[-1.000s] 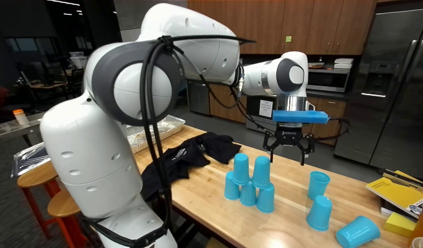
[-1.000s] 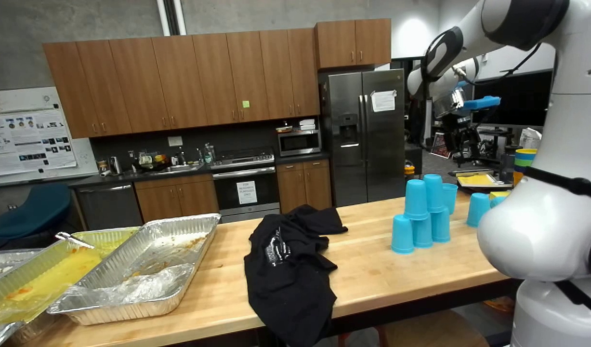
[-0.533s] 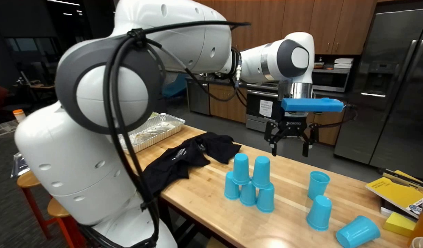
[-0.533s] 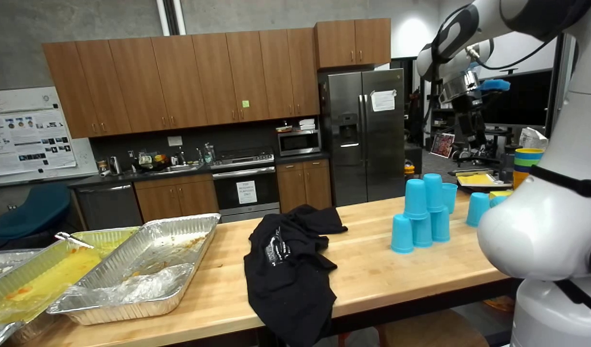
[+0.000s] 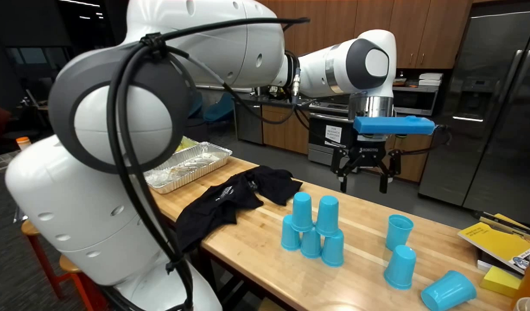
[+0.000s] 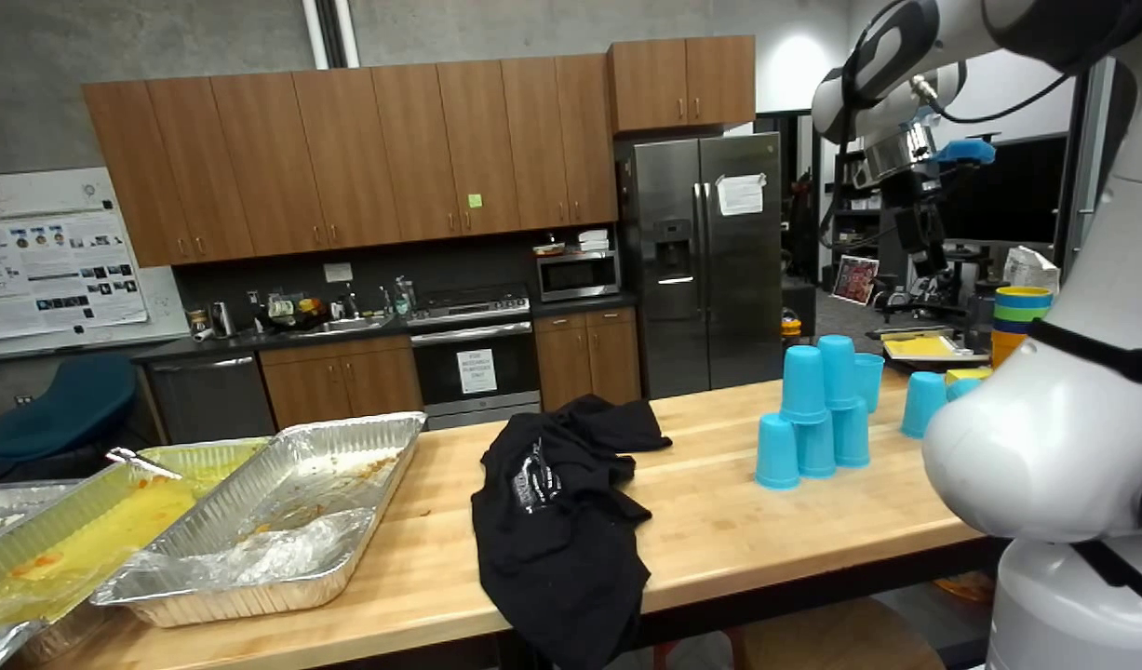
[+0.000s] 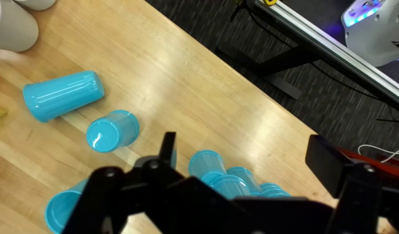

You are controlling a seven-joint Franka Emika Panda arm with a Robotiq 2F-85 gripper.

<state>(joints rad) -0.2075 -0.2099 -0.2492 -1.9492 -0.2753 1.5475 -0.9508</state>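
My gripper [image 5: 363, 186] hangs open above the wooden table, with nothing between its fingers; in the wrist view the gripper [image 7: 244, 149] shows its fingers wide apart. Below it in an exterior view stands a pyramid of light-blue upside-down cups [image 5: 311, 242], three in the bottom row and two on top. The stacked cups [image 7: 207, 164] are partly hidden by the gripper body in the wrist view. To the right are a cup with its mouth up [image 5: 398, 233], an upside-down cup [image 5: 400, 268] and a cup lying on its side [image 5: 448, 291].
A black shirt [image 6: 571, 521] lies across the table [image 5: 265, 268], with foil trays [image 6: 282, 521] beyond it. A yellow book [image 5: 498, 244] and a yellow block [image 5: 500, 283] are at the other end. A pale cup [image 7: 15, 29] stands at the wrist view's corner.
The gripper has risen and shifted slightly away from the pyramid, staying open, while the arm has leaned back. All the cups stay where they were.
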